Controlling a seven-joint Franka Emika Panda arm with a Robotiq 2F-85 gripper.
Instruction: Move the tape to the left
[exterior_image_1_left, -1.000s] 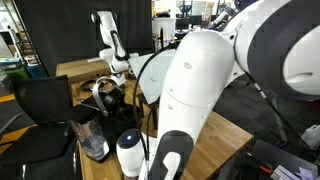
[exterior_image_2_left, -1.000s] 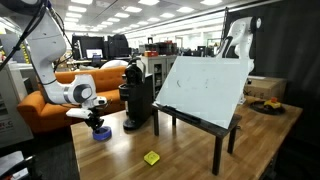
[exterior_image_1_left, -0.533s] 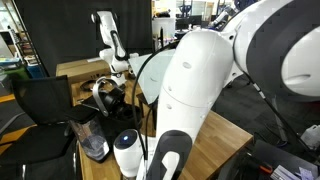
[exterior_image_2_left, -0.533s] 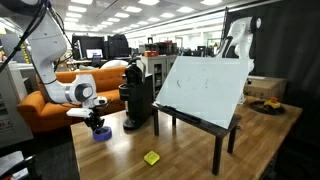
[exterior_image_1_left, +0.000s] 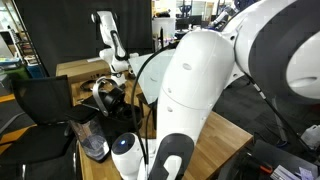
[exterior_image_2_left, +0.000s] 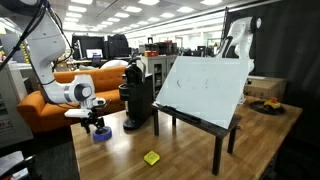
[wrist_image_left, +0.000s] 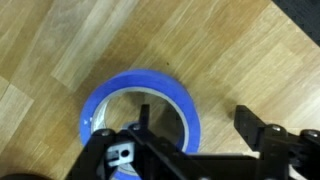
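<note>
- My gripper (wrist_image_left: 195, 125) stands wide. In the wrist view one finger (wrist_image_left: 146, 118) is down inside the hollow centre of the tape (wrist_image_left: 140, 80), and the other finger (wrist_image_left: 246, 120) is outside the ring. The blue wall sits between them with a gap on either side, so nothing is clamped.
- The tape lies flat on the pale wooden table (exterior_image_2_left: 190, 160). In an exterior view the tape (exterior_image_2_left: 101, 136) sits just beside the black coffee machine (exterior_image_2_left: 138, 98), on the side where the arm comes in and a little nearer the camera.
- The gripper (exterior_image_2_left: 97, 124) hangs directly over the roll, close beside the coffee machine.
- The only thing inside the tape's ring is my finger, with bare wood showing through the rest of the hole.
- A small yellow block (exterior_image_2_left: 151, 158) lies on the table in front of the coffee machine, well apart from the tape.
- On the far side of the coffee machine from the tape, a tilted white board (exterior_image_2_left: 205, 85) rests on a low dark stand.
- Further off on that same side, a yellow emergency stop button lies on a coil of dark cable.
- An orange sofa (exterior_image_2_left: 40, 108) sits behind the arm, off the table, on the tape's side of the coffee machine.
- In an exterior view the arm's white casing (exterior_image_1_left: 200, 90) fills most of the picture, and I cannot find the tape there.
</note>
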